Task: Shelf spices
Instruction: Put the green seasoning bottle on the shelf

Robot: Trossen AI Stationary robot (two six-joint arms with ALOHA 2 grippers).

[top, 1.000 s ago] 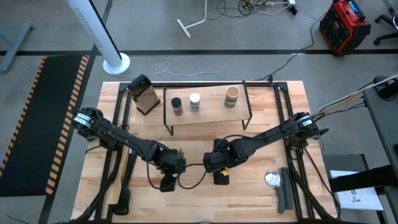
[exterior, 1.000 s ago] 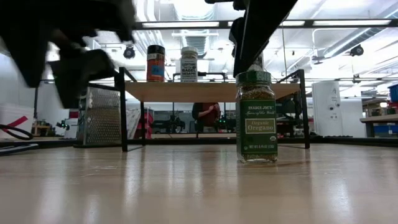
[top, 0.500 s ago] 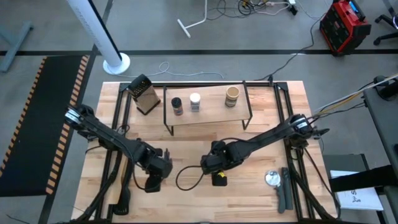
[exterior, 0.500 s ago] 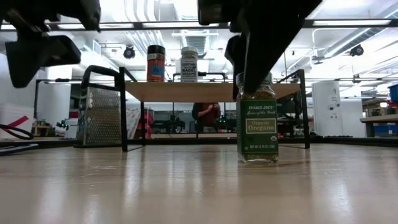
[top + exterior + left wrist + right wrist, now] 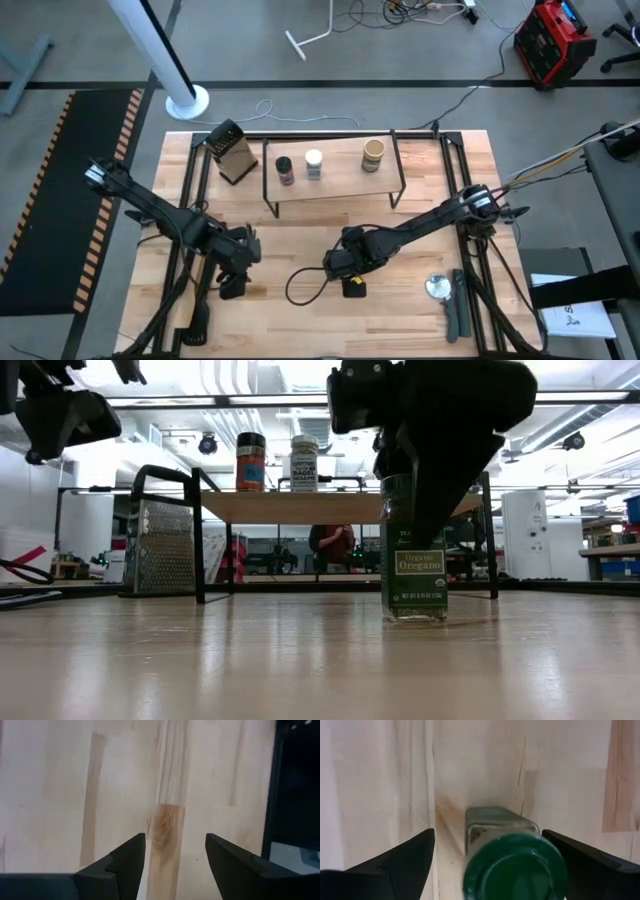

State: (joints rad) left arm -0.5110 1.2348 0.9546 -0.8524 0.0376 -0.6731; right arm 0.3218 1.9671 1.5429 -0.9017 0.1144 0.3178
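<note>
A green-lidded oregano jar [image 5: 415,575] stands upright on the tabletop, near the middle. My right gripper [image 5: 415,525] has come down over it from above. Its open fingers [image 5: 412,855] stand on either side of the green lid [image 5: 515,867] without touching it. On the shelf [image 5: 335,178] at the far side stand a dark-lidded jar [image 5: 284,170], a white-lidded jar [image 5: 313,163] and a tan jar [image 5: 373,154]. My left gripper [image 5: 232,283] hangs open and empty [image 5: 175,836] over bare wood at the near left.
A metal grater [image 5: 232,152] stands left of the shelf. A round silver disc [image 5: 438,287] and a dark tool [image 5: 456,315] lie at the near right. A black cable loop [image 5: 305,287] sticks out from my right gripper above the table between the two grippers.
My left gripper has drawn away from the jar toward the table's left edge and risen. My right gripper has sunk over the oregano jar, so that its fingers now hide the lid and upper label in the low view. The jar has not moved.
</note>
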